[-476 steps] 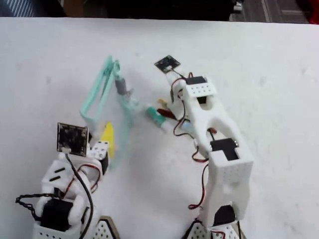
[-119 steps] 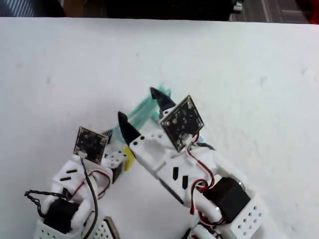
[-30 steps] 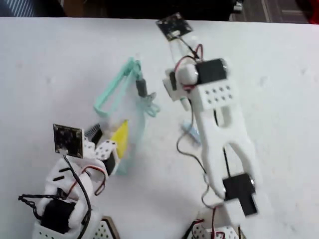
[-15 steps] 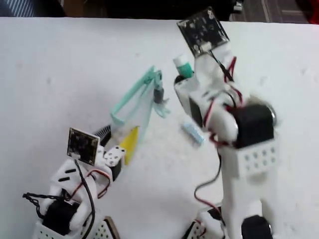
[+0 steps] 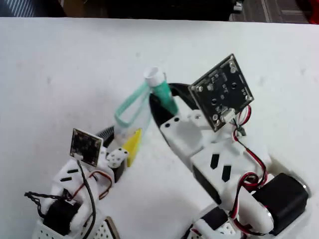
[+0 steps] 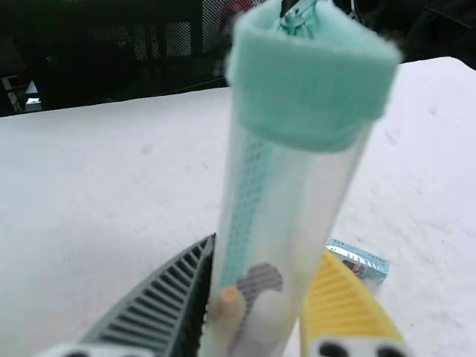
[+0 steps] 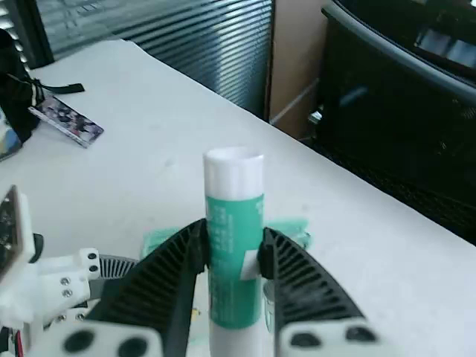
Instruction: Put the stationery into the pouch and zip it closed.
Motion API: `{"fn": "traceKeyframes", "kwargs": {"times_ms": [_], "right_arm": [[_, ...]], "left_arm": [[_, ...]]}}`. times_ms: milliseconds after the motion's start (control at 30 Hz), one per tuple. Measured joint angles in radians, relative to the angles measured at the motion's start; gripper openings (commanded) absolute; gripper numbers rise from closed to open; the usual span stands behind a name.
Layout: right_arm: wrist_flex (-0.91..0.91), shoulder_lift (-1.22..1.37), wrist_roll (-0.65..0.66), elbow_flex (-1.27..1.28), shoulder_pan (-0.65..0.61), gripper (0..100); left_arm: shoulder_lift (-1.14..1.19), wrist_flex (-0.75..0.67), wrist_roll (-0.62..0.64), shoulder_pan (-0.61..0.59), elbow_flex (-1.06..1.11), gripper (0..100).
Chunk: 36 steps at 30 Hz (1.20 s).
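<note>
1. The glue stick [image 5: 160, 88] is up off the counter [image 5: 60, 59] with its white cap uppermost. Your right tool [image 7: 232, 235] pinches it by the teal body. It hangs just beside the far end of the pouch [image 5: 130, 105], near the middle of the scene.
2. The pouch is tilted up. Its near end is clamped between the grey and yellow fingers of your left tool [image 6: 268, 253], and its teal-trimmed end points to the far side.
3. I judge you are mid-insertion: the stick is at the pouch but not in it. Next, line the stick up with the mouth, slide it in, then let go. Hold the left grip firm so the pouch does not fold.
4. Low inside the pouch, by the left tool, sit an orange-tipped piece and something grey. They may be pens, but the clear wall blurs them.
5. A small blue item [image 6: 357, 260] lies on the counter near the pouch and outside it, so zipping waits.
</note>
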Motion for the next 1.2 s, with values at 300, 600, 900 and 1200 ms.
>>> {"fn": "traceKeyframes", "kwargs": {"times_ms": [300,600,900,1200], "right_arm": [[-0.169,-0.018,-0.005,0.095,-0.057,1.7],[-0.463,-0.103,-0.005,0.523,-0.058,1.7],[-0.855,-0.192,-0.005,0.899,-0.071,1.7],[-0.901,-0.13,-0.003,0.924,-0.127,1.7]], "left_arm": [[-0.002,0.06,0.0,0.021,0.0,26],[-0.002,0.063,0.0,0.006,0.0,26],[0.005,0.063,0.0,-0.069,0.0,26],[0.012,0.063,0.0,-0.069,0.0,26]]}}
